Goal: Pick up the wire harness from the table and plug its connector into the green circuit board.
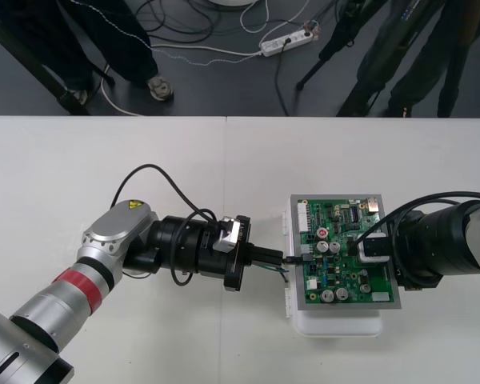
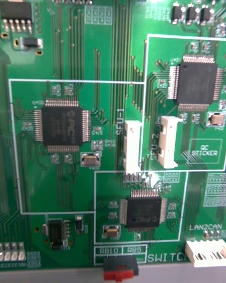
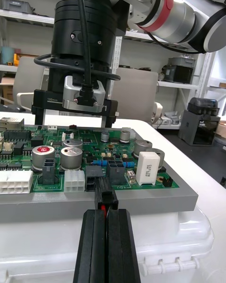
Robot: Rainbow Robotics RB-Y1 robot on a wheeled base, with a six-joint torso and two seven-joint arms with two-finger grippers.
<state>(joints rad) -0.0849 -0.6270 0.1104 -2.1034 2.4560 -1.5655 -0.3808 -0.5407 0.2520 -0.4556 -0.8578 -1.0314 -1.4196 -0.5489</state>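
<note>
The left tool [image 1: 278,258] is reaching in level over the light surface [image 1: 144,160] towards the left edge of the green circuit board [image 1: 348,276], which is sitting on its white base [image 1: 336,324]. Its black fingers [image 3: 92,250] are pressing tight together on the wires just behind the small black plug [image 3: 106,197] of the wire harness [image 1: 283,270]. A bit of red wire is showing between them, and thin wires are trailing just below the tool. The plug is touching a black socket at the board's near edge, though I cannot tell whether it is fully seated. The right tool [image 1: 366,250] is standing just beyond the right edge of the board, pointing straight down. Its fingers [image 3: 111,115] are standing wide apart and gripping nothing.
</note>
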